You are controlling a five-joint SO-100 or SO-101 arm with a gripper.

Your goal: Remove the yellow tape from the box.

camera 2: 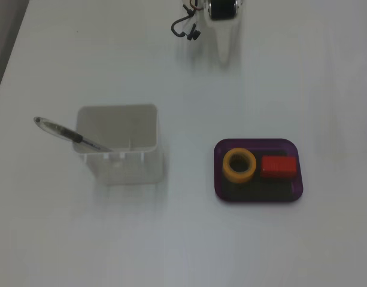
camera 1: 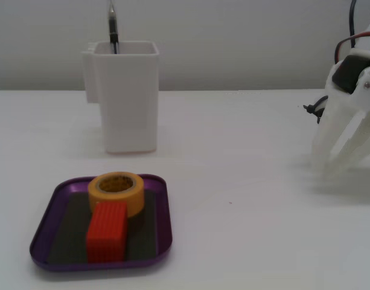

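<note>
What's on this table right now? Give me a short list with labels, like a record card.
tray: purple tray with a dark floor, flat on the white table
tape: yellow tape roll lying flat in the tray, hole upward
block: red ribbed block in the tray, right beside the tape
container: tall white container standing apart from the tray
pen: pen leaning in the container
gripper: white gripper well away from the tray, holding nothing; whether it is open is unclear

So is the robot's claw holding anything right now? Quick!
Gripper: holding nothing; whether it is open or shut cannot be told. The yellow tape sits untouched in the box.
</note>
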